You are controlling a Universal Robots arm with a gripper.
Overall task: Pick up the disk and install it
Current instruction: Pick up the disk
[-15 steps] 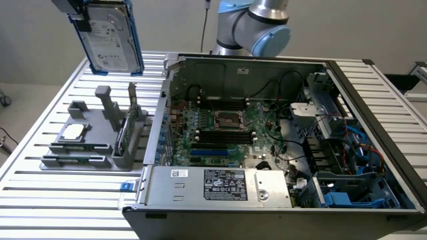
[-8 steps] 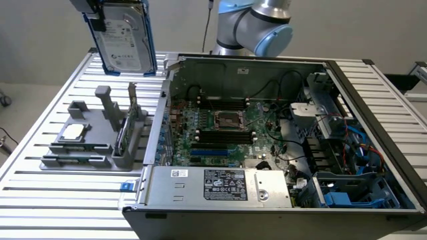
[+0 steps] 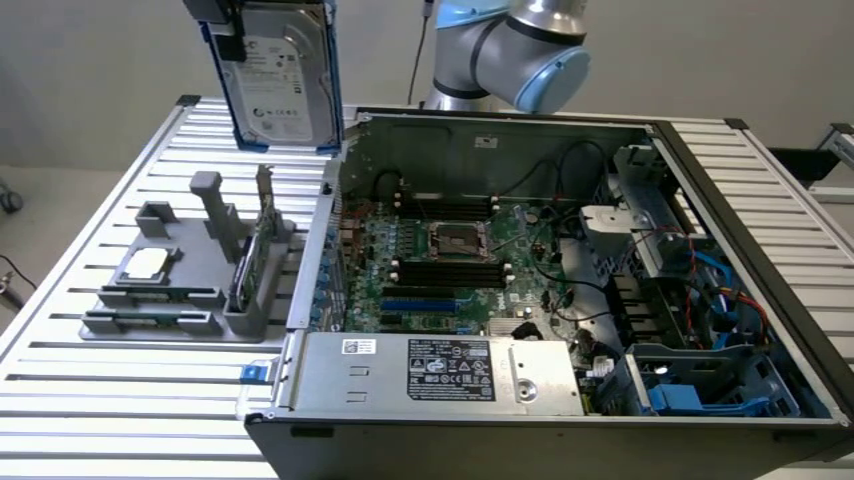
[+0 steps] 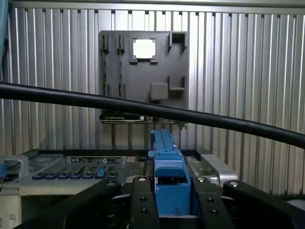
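Blue-framed, the disk hangs upright in the air over the slatted desk, near the grey holder tray and the open computer case, its edge clamped between the end effector's fingers.

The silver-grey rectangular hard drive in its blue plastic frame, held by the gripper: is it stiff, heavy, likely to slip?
Probably stiff: the silver-grey rectangular hard drive hangs straight, without sag. Likely heavy for its size: the body looks metal. The gripper clamps its smooth blue plastic frame, so it might slip.
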